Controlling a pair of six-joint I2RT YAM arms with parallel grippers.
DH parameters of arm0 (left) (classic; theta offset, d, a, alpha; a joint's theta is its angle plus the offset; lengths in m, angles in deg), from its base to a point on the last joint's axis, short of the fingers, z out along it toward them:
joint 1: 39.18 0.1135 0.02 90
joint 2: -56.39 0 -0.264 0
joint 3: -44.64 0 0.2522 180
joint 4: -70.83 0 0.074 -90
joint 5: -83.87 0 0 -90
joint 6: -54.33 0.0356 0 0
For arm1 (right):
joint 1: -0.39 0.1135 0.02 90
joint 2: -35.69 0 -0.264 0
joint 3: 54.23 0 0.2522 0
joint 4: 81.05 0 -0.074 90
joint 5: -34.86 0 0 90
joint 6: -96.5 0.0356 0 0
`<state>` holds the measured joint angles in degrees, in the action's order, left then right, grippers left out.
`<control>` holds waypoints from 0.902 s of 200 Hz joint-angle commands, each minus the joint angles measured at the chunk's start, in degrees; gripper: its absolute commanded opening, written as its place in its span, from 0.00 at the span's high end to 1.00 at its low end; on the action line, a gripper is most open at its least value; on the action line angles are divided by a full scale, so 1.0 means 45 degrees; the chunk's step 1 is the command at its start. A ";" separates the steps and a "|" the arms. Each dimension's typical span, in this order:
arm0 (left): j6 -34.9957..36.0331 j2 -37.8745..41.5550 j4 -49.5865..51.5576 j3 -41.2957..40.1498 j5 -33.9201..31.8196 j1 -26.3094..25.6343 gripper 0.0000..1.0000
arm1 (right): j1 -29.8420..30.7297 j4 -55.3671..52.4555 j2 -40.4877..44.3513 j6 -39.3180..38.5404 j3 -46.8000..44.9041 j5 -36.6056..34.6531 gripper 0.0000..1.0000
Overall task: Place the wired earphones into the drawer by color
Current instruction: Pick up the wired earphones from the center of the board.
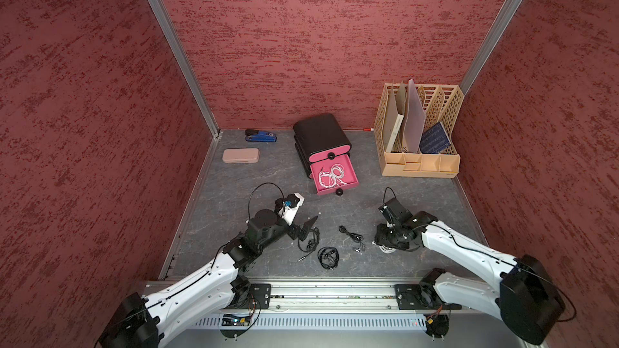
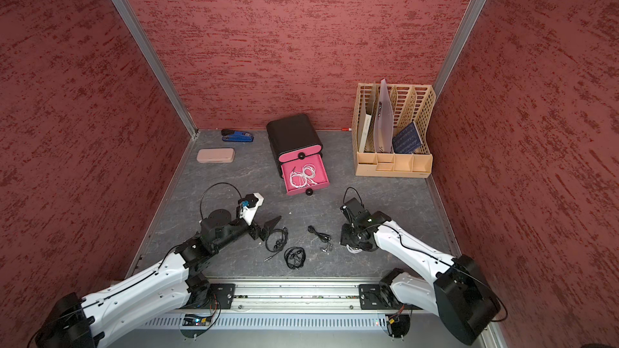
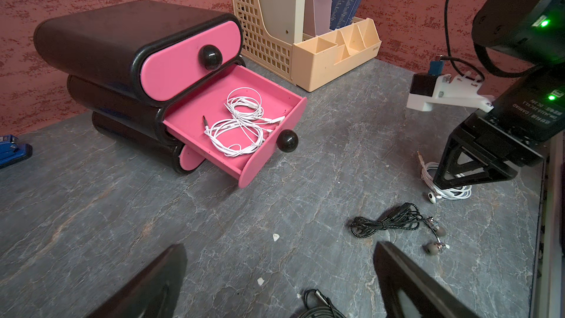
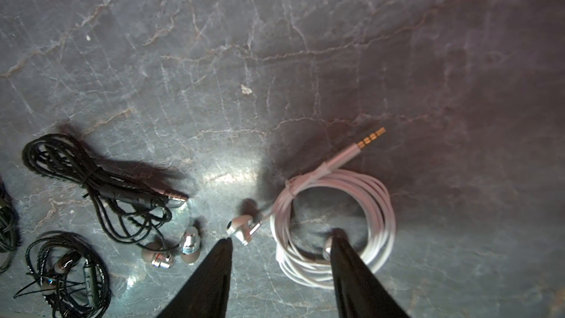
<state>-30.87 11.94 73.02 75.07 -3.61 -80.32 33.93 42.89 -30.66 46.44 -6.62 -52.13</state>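
Progress about a quarter of the way, judging by both top views. Cabinet at the middle of the table's back edge, middle drawer pulled out, two white earphones lying inside. Three black earphones loose near the front edge, none sorted yet. No red ones in sight; perhaps behind a shut front, cannot tell. Third white coil toward the front right corner, mostly hidden under the right gripper. Left gripper spread wide just above the black bundles, holding nothing.

Left wrist view: top drawer shut, bottom drawer apparently shut as well. White cables in the open drawer tangled into one loose heap, one metal plug showing. Right gripper lowered onto the white coil, tips at table level.

Right wrist view: white coil a neat ring, bound by a wrap of its own cable, gold-tipped plug poking out, a silver earbud lying just outside the ring. Right gripper half spread, not yet pinching: one fingertip inside the ring, the other outside beside the earbud, one side of the ring between them. Looks thin and slack, likely to dangle once lifted. Leaves this white coil, then all three black sets, for the drawers.
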 commanded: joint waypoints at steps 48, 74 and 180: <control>0.0053 0.0111 -0.0239 -0.0115 -0.0131 0.0034 0.00 | -0.0032 0.1490 -0.1213 0.0128 -0.0026 -0.0292 0.57; 0.0021 0.0121 -0.0231 -0.0120 -0.0141 0.0025 0.00 | -0.0032 0.1609 -0.1465 0.0117 -0.0127 -0.0458 0.61; 0.0013 -0.0171 -0.0394 -0.0138 -0.0376 0.0032 0.00 | -0.0033 0.2059 -0.1897 -0.0141 -0.0334 -0.0365 0.86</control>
<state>-30.89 11.46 72.97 75.07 -4.88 -80.32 33.93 51.32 -38.53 46.35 -6.90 -52.85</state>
